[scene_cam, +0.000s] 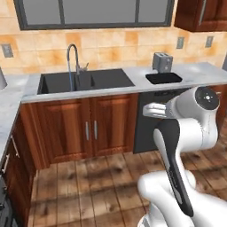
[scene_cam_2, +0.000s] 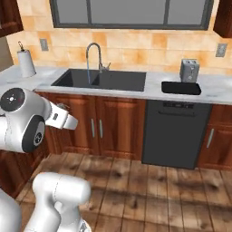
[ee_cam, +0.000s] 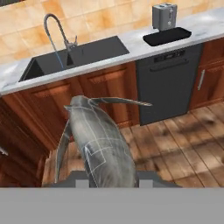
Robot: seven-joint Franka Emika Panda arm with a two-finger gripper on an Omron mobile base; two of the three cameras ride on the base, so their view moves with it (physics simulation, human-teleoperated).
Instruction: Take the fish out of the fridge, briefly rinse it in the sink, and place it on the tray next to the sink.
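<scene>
A mottled grey-silver fish (ee_cam: 103, 144) sticks out from between the fingers of my gripper (ee_cam: 111, 180), which is shut on it, in the air above the wooden floor. My gripper (scene_cam: 148, 110) hangs in front of the lower cabinets, well short of the counter. The black double-basin sink (scene_cam: 84, 82) (scene_cam_2: 102, 80) (ee_cam: 74, 59) lies in the counter ahead, with its gooseneck tap (scene_cam: 71, 57) behind it. To the right of the sink a black tray (scene_cam: 163, 78) (scene_cam_2: 181, 88) (ee_cam: 167, 36) rests on the counter. The fridge is out of view.
A silver toaster (scene_cam: 162, 62) (scene_cam_2: 189, 70) stands just behind the tray. A dark dishwasher (scene_cam_2: 174, 133) sits under the counter below the tray. A paper towel roll (scene_cam_2: 27, 62) stands at the counter's left end. Wooden cabinet doors (scene_cam: 91, 128) front the sink.
</scene>
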